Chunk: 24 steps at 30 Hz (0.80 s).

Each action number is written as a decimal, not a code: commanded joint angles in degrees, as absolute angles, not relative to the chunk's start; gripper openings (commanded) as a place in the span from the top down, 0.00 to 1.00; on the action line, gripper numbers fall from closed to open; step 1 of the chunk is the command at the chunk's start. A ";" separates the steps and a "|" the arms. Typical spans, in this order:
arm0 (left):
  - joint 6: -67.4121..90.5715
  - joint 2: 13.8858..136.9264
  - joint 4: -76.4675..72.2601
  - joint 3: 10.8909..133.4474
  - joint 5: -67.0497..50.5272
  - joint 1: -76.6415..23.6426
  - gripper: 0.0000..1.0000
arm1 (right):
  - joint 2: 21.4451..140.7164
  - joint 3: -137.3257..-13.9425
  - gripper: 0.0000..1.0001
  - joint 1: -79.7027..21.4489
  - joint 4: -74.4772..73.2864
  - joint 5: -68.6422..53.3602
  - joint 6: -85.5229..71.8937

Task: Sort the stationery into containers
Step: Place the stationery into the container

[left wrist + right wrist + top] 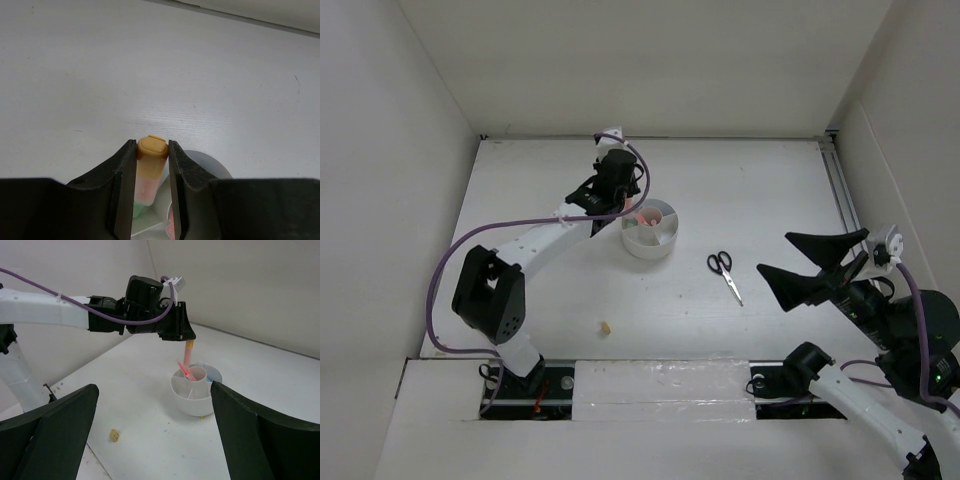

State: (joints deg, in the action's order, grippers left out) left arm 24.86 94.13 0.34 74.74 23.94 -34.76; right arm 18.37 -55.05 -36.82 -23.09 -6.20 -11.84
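Orange cap first: my left gripper [185,336] is pinched narrow on an orange-capped highlighter [152,148]. One finger presses each side just under the cap, and the pale pink-orange barrel hangs straight down between them. It is directly above the white organizer [192,401], which sits mid-table [770,190], towards the far side. The lower end of the barrel reaches the rim of the central cup, but I cannot tell whether it touches anything inside. A pink pen [185,372] leans inside that cup, and something blue shows in a compartment on the far side.

My right gripper [775,254] is spread wide, holds nothing and hangs above the right side of the table. The black-handled scissors [724,271] lie flat between it and the organizer, clear of both. A yellowish eraser bit [606,326] lies alone nearer my bases.
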 commanded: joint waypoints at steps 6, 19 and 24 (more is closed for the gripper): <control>24.26 94.39 -4.12 72.43 22.76 -34.45 1.00 | 19.34 -55.90 0.00 -37.18 -21.36 -6.24 -12.22; 23.21 95.54 -4.66 70.76 20.21 -34.45 1.00 | 19.34 -55.37 0.00 -37.18 -21.36 -6.77 -12.22; 23.20 95.54 -4.66 70.05 20.21 -34.45 1.00 | 19.34 -55.37 0.00 -37.18 -20.83 -7.29 -12.22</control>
